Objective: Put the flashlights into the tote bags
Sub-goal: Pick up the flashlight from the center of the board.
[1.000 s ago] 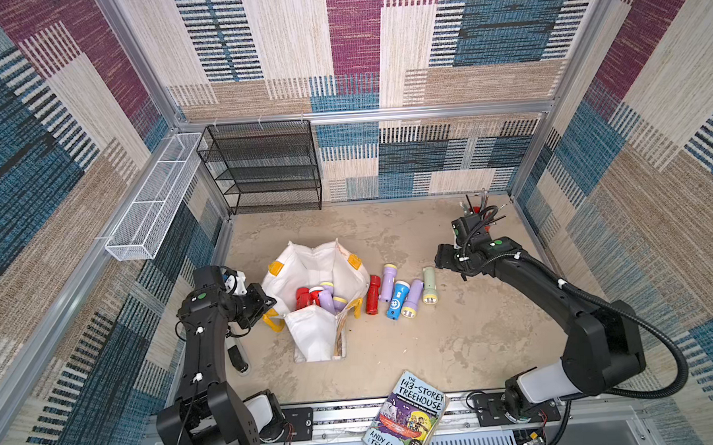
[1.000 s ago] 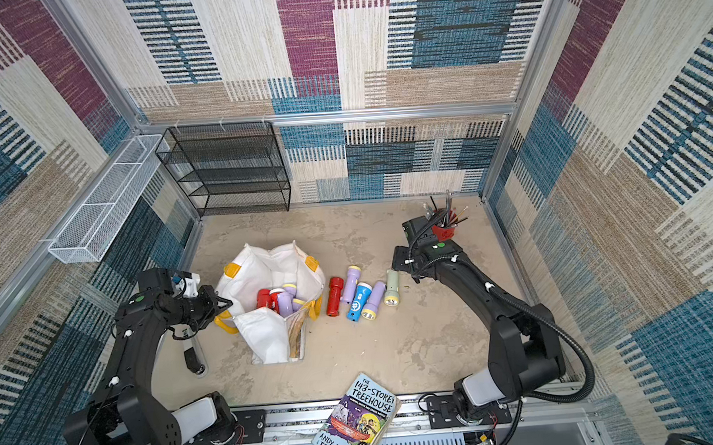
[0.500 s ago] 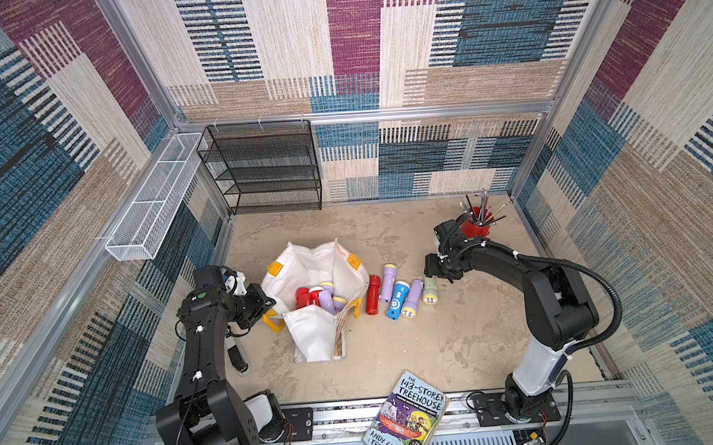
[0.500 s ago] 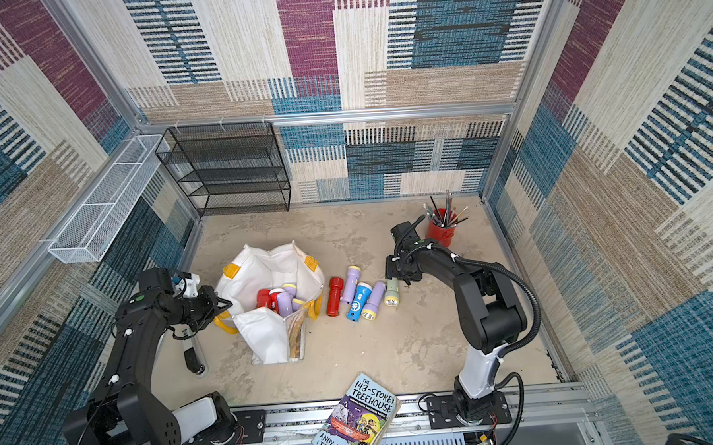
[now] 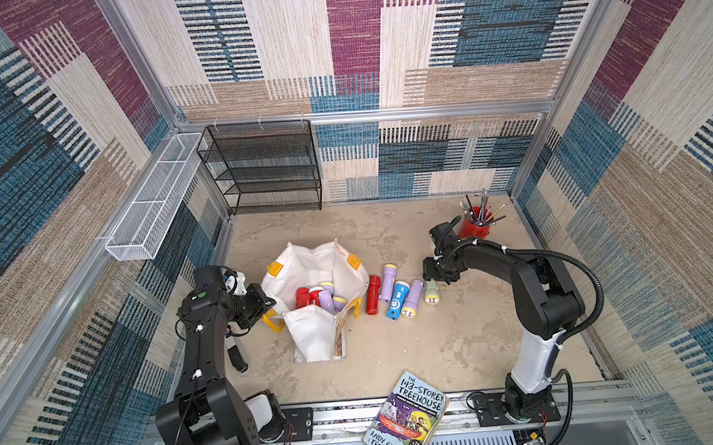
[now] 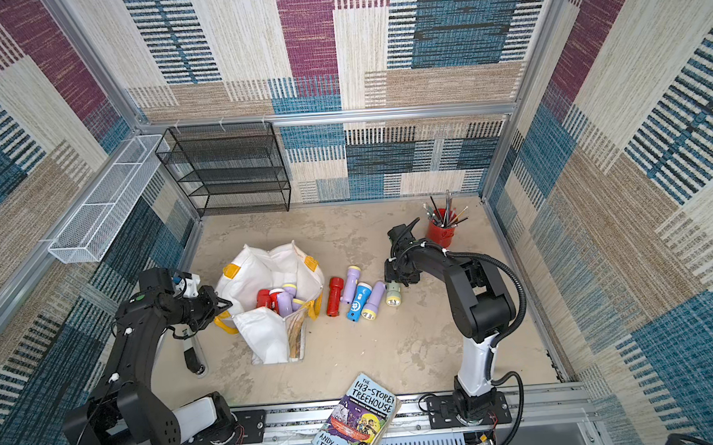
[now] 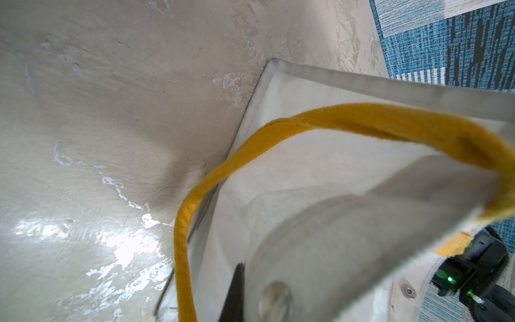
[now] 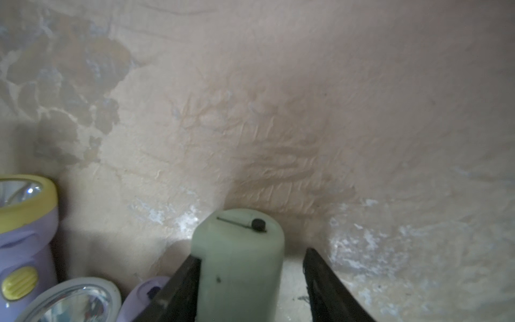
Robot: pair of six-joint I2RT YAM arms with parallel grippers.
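The left tool (image 5: 267, 305) is clenched on the rim of the white tote bag (image 5: 307, 265), which sits open on the desk (image 5: 434, 344) with red and lilac flashlights (image 5: 317, 296) inside. The right tool (image 8: 252, 253) straddles the pale green flashlight (image 5: 431, 292) with jaws parted — one finger touching it, the other just clear. This one lies at the end of a row of four other flashlights (image 5: 397, 302) beside the bag.

Black left arm (image 5: 201, 346) and right arm (image 5: 544, 298), white base links (image 5: 534, 360), ribbed black hose (image 5: 593, 287), green lights (image 5: 201, 295), white cable ties (image 5: 503, 248).
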